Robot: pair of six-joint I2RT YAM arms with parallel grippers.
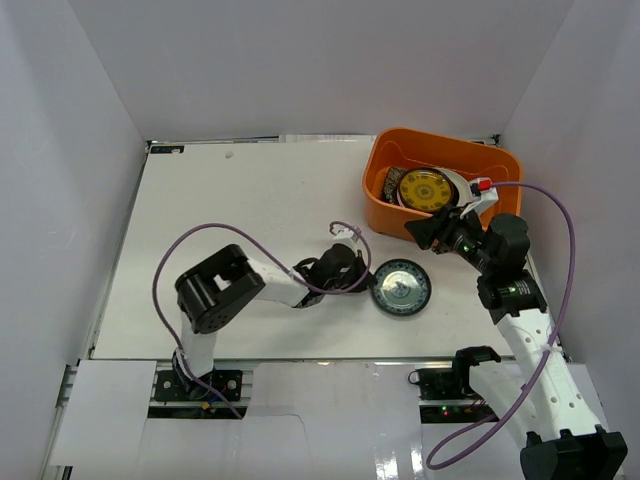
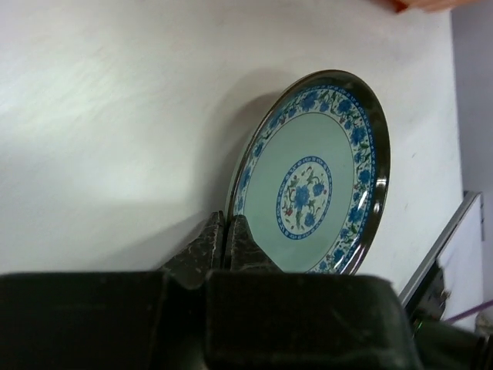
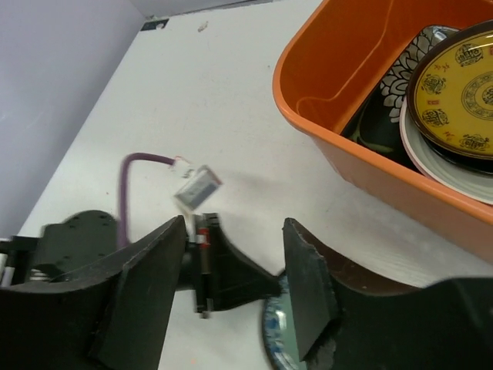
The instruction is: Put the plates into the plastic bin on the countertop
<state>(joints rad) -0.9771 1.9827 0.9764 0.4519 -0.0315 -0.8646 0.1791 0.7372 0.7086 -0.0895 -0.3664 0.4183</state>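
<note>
We see the blue-green patterned plate (image 2: 312, 181) on the white countertop (image 1: 250, 200), right of centre and toward the near edge, outside the orange plastic bin (image 3: 362, 173) and apart from its near wall. The left gripper (image 2: 227, 223) reaches across the countertop from the near left. Its two fingers are pressed together with no gap showing, right at the left rim of that plate. We cannot tell whether the rim is caught between them or only touches their tips. The bin stands in the far right corner of the countertop. Inside it we make out a yellow-brown patterned plate (image 1: 424, 188) lying on top of a pale round plate (image 3: 443, 169), with a square dark floral dish (image 3: 385, 92) leaning against the bin's left wall beside them. The other plates in the bin are hidden from us. The right gripper (image 3: 235, 227) hangs over the countertop just beside the bin's near wall, between the bin and the blue-green plate. Its fingers are spread apart and nothing sits between them. A purple cable (image 1: 175, 250) loops over the left arm.
</note>
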